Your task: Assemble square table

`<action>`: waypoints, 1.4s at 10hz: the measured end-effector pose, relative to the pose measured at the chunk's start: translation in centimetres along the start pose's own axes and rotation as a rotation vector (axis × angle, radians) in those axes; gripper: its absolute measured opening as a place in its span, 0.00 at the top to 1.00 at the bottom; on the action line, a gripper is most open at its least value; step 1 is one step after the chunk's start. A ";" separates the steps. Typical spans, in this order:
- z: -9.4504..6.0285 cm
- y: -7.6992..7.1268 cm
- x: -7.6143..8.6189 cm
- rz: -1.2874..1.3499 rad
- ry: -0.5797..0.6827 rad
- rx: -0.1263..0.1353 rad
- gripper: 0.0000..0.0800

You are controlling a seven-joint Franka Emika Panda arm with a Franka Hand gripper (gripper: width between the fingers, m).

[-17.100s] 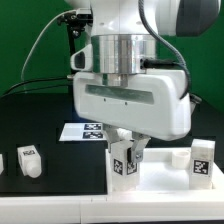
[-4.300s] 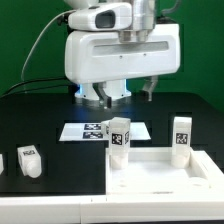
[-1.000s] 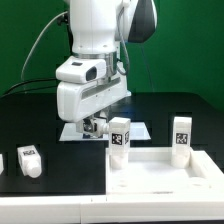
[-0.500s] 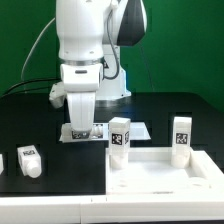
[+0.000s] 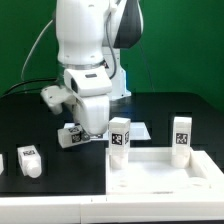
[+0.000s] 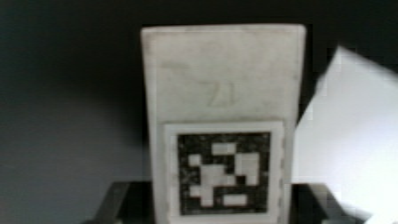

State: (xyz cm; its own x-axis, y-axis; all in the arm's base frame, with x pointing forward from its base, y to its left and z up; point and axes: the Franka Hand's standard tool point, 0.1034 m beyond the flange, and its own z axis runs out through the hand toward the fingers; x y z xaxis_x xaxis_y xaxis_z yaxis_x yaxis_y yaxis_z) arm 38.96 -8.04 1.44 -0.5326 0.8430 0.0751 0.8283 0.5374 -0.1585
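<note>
1. Holding a short chunky white plastic tagged leg [image 5: 70,135] low over the black desk [image 5: 35,115], the pincer [image 6: 217,198] appears clamped on its sides.
2. The large flat white plastic square table top [image 5: 165,176] lies near; a first upright leg [image 5: 120,136] and a second upright leg [image 5: 181,138] stand at its far corners, seemingly fitted.
3. A loose leg [image 5: 28,161] lies apart on the desk. Judged half done, with two legs left to fit.

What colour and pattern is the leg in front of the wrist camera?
White leg with a black-and-white square tag; clearest in the wrist view.
</note>
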 end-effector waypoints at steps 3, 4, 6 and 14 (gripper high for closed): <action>0.3 -1.9 -0.7 -0.280 0.041 0.060 0.64; 0.3 -2.0 -0.7 -0.312 0.035 0.064 0.64; 0.3 -2.2 -1.0 -0.385 0.032 0.069 0.64; -3.9 -0.5 -2.1 0.201 -0.074 0.023 0.19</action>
State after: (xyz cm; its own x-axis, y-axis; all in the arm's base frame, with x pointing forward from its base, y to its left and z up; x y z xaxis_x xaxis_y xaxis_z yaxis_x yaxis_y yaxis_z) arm 40.32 -10.02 5.21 -0.3692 0.9288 -0.0328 0.9153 0.3573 -0.1856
